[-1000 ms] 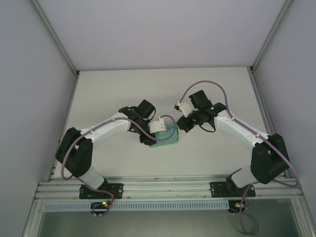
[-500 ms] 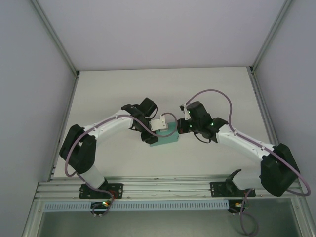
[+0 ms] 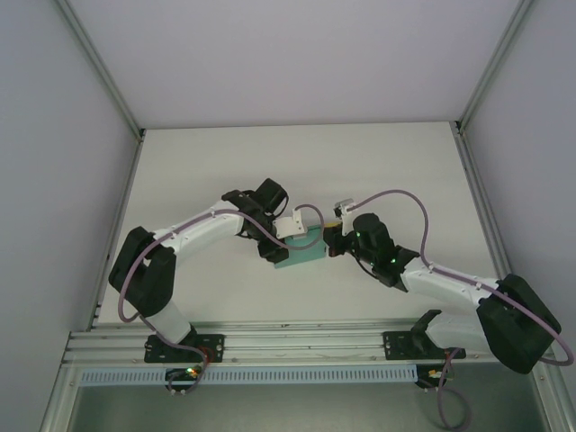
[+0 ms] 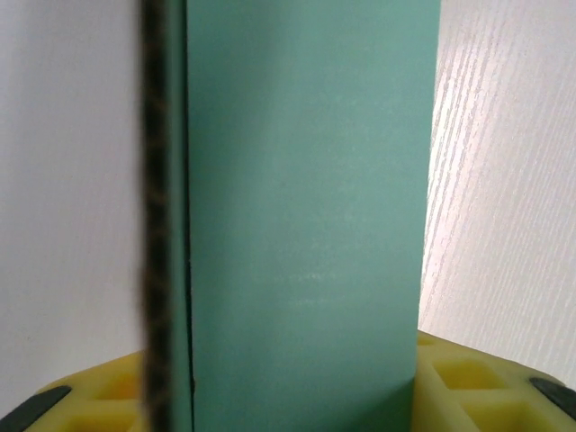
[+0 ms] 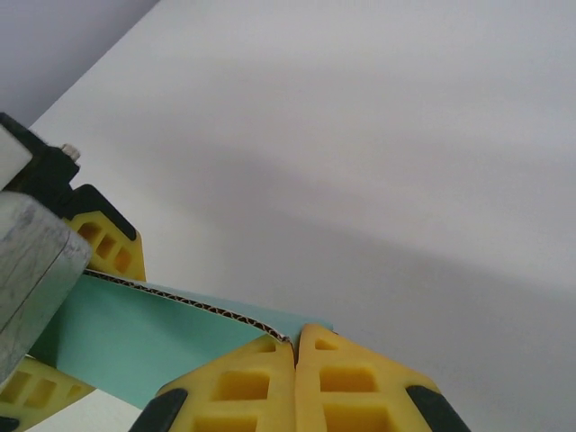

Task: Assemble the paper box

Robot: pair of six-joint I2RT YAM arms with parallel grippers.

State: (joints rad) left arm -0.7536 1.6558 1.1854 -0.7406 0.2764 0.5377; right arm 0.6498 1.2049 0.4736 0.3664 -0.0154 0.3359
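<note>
Teal paper box (image 3: 304, 253) near the middle of the table (image 3: 378, 162), pinched between the fingers of the left gripper (image 3: 279, 249), right gripper (image 5: 295, 358) pressed together, tips touching a box corner

Legible text, labels, brands, numbers, signs: none recorded. Paper box (image 4: 306, 225): plain teal card on every visible face, no print or marking that can be read.

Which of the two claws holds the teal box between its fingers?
The left claw: the paper box sits between its yellow fingers. The right claw has its fingers shut together beside it.
</note>
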